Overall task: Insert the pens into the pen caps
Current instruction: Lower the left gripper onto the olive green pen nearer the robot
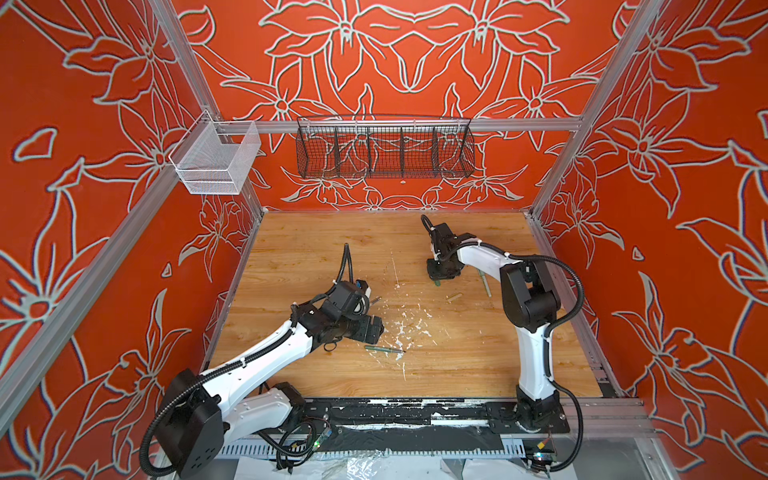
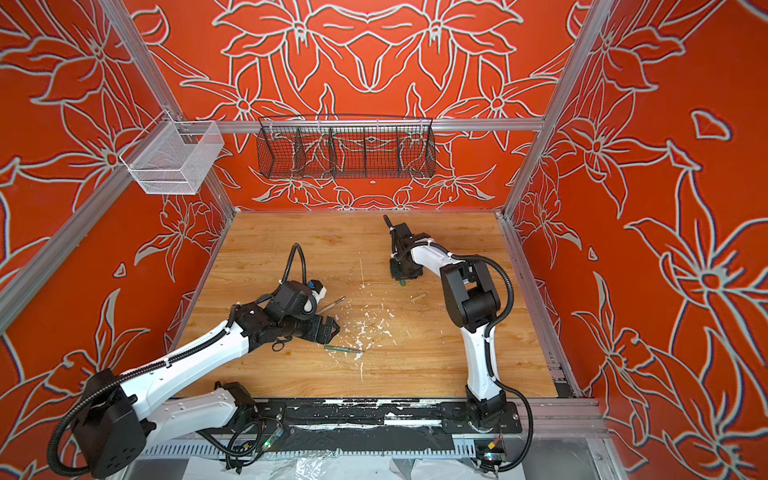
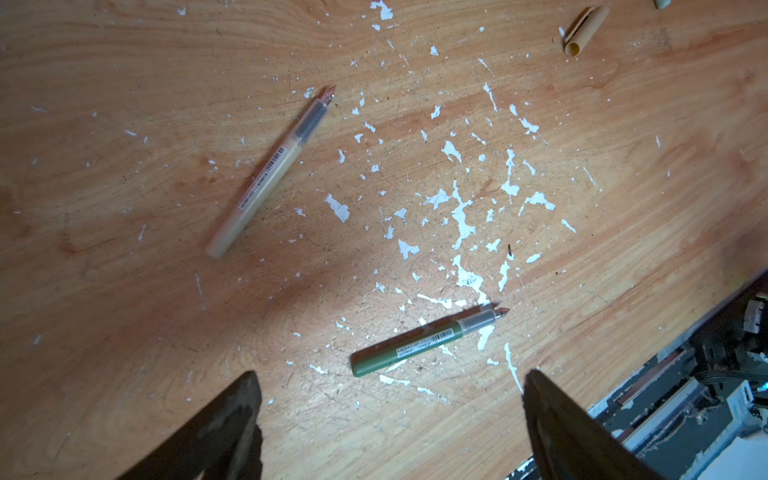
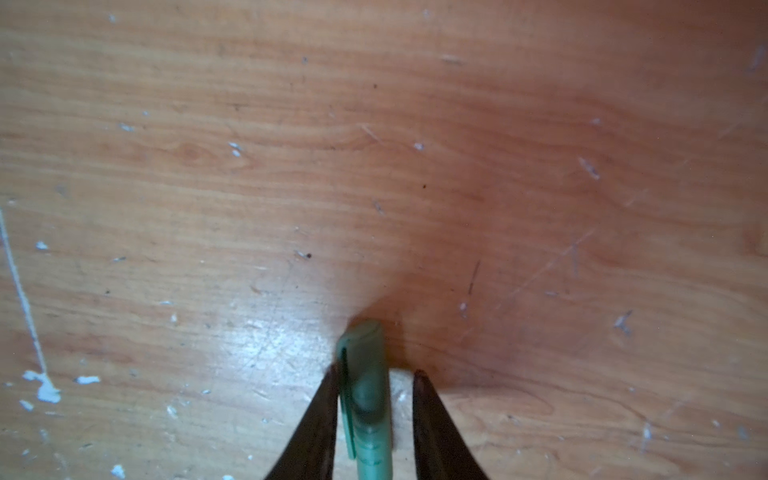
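Left end effector (image 3: 390, 374) spread wide beside dark green pen (image 3: 424, 343), near-centre tabletop (image 1: 332, 249). Right end effector (image 4: 376, 370) loosely straddles dark green cap (image 4: 365, 386), far centre: touching one side, gap on the other.

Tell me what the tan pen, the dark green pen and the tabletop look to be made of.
Tan pen: likely plastic, with a matte opaque barrel, a clear-grey section near the tip and a barcode label.
Dark green pen: same plastic look, matte, with a clear section near the tip.
Tabletop: wood-grain laminate or varnished wood, with a slight sheen, scratched and flecked white.
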`<state>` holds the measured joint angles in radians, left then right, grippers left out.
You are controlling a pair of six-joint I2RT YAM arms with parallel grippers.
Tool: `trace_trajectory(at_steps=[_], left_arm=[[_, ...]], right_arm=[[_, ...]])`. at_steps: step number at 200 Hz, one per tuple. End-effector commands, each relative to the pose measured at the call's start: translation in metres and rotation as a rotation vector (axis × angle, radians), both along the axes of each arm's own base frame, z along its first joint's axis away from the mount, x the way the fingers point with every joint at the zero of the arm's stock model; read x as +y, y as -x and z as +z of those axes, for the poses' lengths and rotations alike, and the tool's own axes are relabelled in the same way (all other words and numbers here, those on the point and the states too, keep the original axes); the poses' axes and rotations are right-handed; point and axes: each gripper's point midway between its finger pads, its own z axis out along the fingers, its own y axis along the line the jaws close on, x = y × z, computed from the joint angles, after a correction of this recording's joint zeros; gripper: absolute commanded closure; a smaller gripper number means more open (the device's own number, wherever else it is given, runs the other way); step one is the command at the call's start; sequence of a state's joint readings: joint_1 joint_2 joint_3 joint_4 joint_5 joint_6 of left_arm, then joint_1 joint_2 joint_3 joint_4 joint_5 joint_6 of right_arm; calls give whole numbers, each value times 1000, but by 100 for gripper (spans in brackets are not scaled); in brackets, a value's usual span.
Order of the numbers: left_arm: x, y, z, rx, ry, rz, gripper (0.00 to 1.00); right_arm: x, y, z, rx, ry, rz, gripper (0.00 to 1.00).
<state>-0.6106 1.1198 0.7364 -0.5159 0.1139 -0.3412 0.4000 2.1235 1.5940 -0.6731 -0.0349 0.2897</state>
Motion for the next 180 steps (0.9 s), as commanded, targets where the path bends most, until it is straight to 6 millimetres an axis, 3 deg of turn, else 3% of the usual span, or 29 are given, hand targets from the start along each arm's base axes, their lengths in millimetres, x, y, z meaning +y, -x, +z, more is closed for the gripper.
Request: trace_trajectory(at_steps=[1,94,180], left_arm=[[4,5,-2,21,-16,11,3],[1,10,-5,42,-24,-2,3],[-2,7,-9,42,-18,4,3]], right_arm=[[1,3,-4,16,83,51,68],[1,-1,-10,26,168,77,69],[5,3,-16,67,98,74,75]])
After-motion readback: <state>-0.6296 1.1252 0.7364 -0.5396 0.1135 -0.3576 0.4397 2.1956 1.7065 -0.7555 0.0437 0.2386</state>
